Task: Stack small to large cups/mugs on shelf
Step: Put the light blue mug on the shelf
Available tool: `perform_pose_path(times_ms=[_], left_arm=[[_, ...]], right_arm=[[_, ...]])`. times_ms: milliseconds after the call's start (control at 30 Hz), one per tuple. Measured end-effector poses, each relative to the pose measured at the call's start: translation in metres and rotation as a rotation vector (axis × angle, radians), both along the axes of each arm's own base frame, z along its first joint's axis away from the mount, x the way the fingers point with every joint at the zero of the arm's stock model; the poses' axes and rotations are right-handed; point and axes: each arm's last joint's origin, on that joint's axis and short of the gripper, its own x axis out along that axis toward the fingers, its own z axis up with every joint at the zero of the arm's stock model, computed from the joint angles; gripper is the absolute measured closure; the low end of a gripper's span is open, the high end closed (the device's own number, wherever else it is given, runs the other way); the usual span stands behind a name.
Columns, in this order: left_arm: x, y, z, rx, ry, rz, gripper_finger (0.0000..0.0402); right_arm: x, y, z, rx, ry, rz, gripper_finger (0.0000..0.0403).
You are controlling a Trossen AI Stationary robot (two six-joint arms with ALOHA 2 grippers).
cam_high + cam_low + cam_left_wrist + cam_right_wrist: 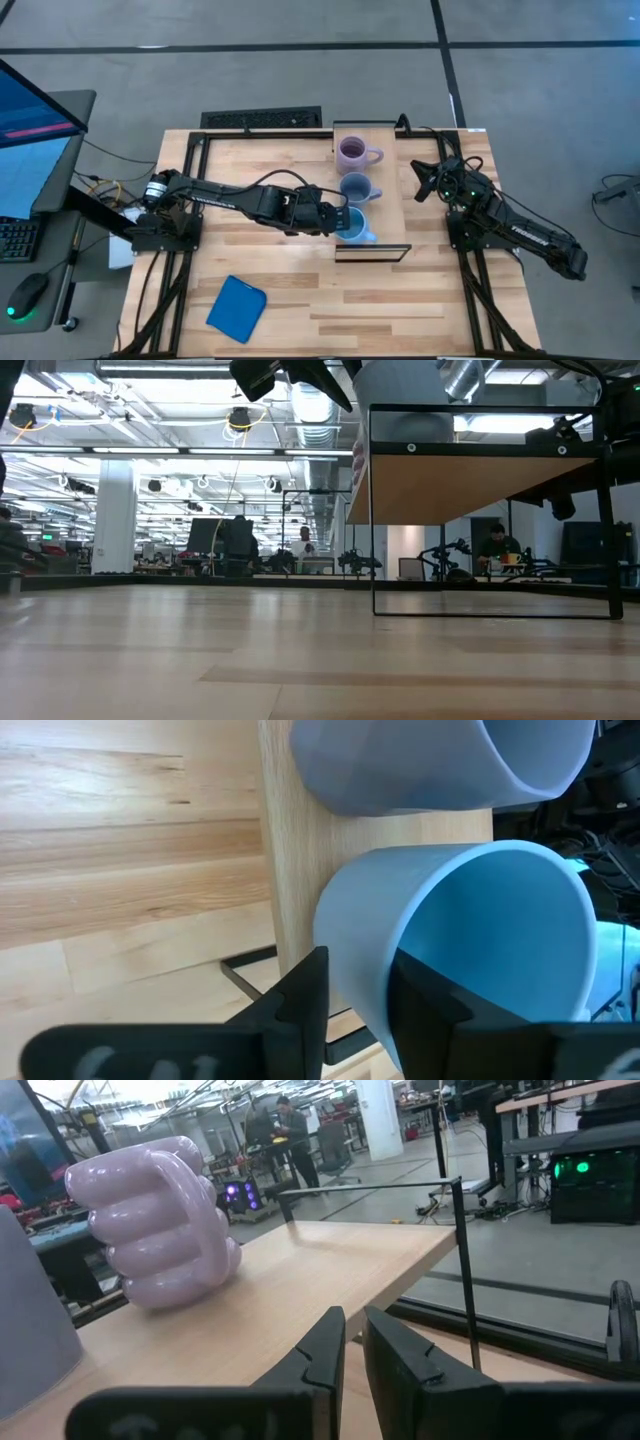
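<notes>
Three mugs stand in a row on the light-wood shelf: pale purple at the far end, grey-blue in the middle, light blue at the near end. My left gripper reaches in from the table's left and is shut on the light blue mug. My right gripper hovers shut and empty by the shelf's right side, facing the purple mug. My left gripper holds the light blue mug by its rim on the left side. One finger is inside the mug and one is outside against the wall. The fingers come from the table's left, slanting down. The mug is upright over the shelf's near end.
A flat blue pad lies on the tabletop at the near left. A black grille sits at the table's far edge. The shelf's dark frame legs stand on the table. A monitor and keyboard are off the table's left.
</notes>
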Motion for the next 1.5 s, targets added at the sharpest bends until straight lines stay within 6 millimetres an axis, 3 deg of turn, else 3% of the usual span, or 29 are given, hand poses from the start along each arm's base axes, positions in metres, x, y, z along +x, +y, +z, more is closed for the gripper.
perform_pose_path(times_ms=[367, 1500], left_arm=[[0.0002, 0.0, 0.0001, -0.013, -0.005, 0.014, 0.029], [0.0044, -0.0035, 0.0035, -0.157, -0.08, 0.087, 0.0289]], right_arm=[[0.0, 0.0, 0.0, 0.0, 0.0, 0.0, 0.0339], [0.0, 0.0, 0.0, 0.0, 0.0, 0.0, 0.0339]])
